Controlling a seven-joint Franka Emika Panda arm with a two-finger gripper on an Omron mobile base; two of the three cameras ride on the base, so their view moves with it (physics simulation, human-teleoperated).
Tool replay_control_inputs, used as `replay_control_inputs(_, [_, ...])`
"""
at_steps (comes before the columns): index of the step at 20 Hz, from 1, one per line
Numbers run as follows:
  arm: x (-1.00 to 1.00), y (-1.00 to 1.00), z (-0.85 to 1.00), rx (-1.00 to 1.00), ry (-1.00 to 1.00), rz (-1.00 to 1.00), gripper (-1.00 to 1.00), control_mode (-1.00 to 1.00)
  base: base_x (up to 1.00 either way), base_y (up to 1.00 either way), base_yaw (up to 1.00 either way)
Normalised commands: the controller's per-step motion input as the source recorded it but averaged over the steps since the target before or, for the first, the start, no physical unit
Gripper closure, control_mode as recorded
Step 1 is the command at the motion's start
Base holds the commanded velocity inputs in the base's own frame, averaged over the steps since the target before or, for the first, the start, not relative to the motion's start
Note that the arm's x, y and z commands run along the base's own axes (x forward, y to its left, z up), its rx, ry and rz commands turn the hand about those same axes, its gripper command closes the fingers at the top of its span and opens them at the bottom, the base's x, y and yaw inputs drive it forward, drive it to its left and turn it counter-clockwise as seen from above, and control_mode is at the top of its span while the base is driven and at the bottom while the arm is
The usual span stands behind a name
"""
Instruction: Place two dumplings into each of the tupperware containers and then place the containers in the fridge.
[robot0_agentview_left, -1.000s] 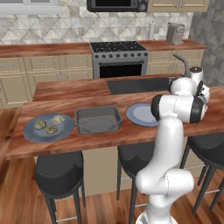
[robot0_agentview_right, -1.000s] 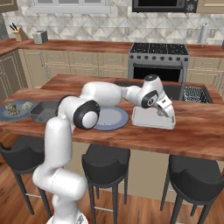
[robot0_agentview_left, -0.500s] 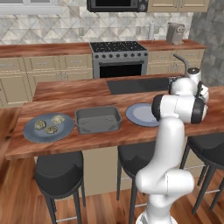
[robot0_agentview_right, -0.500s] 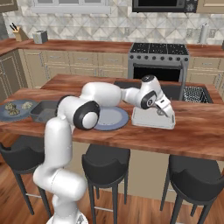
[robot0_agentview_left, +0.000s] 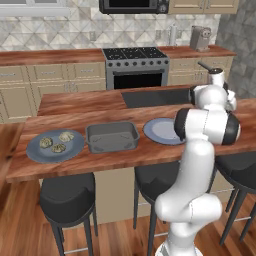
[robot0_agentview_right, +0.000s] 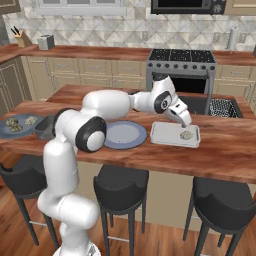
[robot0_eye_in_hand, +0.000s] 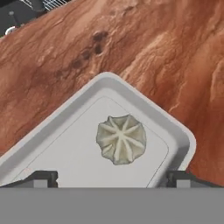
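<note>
A pale tupperware container (robot0_agentview_right: 167, 135) lies on the island counter, right of a bare blue-grey plate (robot0_agentview_right: 124, 134). One dumpling (robot0_agentview_right: 186, 134) rests inside it, near its right end. My gripper (robot0_agentview_right: 186, 121) hangs just above that dumpling. In the hand view the jaws stand wide open, with the dumpling (robot0_eye_in_hand: 121, 139) lying free in the container (robot0_eye_in_hand: 65, 144) between and ahead of my gripper (robot0_eye_in_hand: 111, 178). Three more dumplings (robot0_agentview_left: 58, 148) sit on a blue-grey plate (robot0_agentview_left: 35, 152) at the counter's left end. The fridge is out of view.
A dark grey pan (robot0_agentview_left: 112, 136) stands between the two plates. A sink (robot0_agentview_left: 150, 97) is set into the island behind them, with a wire rack (robot0_agentview_right: 220, 107) at its right. Black stools (robot0_agentview_right: 122, 187) line the near side. A steel oven (robot0_agentview_left: 135, 75) stands at the back wall.
The jaws have spread wider above the container. The dumpling lies loose in the tray. The arm has lifted away from the dumpling.
</note>
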Motion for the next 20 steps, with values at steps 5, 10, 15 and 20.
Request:
replay_control_inputs(5, [-0.05, 1.00, -0.04, 0.00, 0.03, 0.47, -1.00, -1.00, 0.00, 0.00, 0.00])
replay_control_inputs(10, [0.00, 1.00, -0.20, 0.12, 0.01, 0.63, -1.00, -1.00, 0.00, 0.00, 0.00])
replay_control_inputs(15, [0.00, 0.99, -0.25, 0.21, 0.00, 0.67, -1.00, -1.00, 0.00, 0.00, 0.00])
replay_control_inputs(20, [0.02, 1.00, 0.11, 0.11, 0.02, 0.59, -1.00, -1.00, 0.00, 0.00, 0.00])
